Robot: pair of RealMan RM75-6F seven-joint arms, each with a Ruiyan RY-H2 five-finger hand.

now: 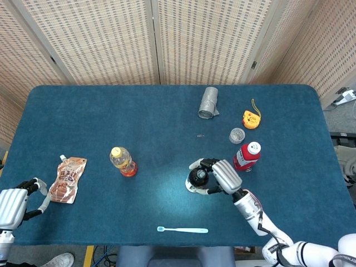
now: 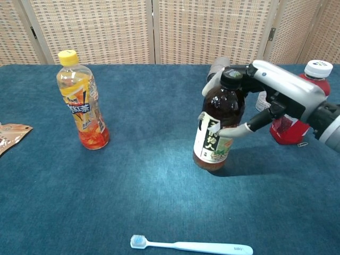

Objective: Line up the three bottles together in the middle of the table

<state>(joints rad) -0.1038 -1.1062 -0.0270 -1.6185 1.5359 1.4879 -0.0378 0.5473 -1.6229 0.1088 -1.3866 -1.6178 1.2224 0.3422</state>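
fingers point(image 2: 236, 130) of the right hand point(image 2: 276, 95) are being clamped on the dark bottle point(image 2: 218, 127), tilted, mid-desk | red bottle point(image 2: 297, 106) is being kept just beside it | orange bottle point(image 2: 79, 103) well apart, upright | left hand point(image 1: 14, 201) is being held with fingers apart, near the pouch point(image 1: 68, 178) | desk point(image 1: 167, 111)

You are working at a staged test station, not a home or shop. A table point(image 1: 167, 111) covered in blue felt stands in front of folding woven-cane screens point(image 1: 206, 39) that close off the room behind it. Unrelated items are scattered across the felt: a roll of plastic bags near the table's far edge, a toothbrush point(image 1: 182, 230) near its front edge and a snack pouch point(image 1: 68, 179) at its left end. Beyond the table's right end, cabling point(image 1: 346, 95) lies on bare floor.
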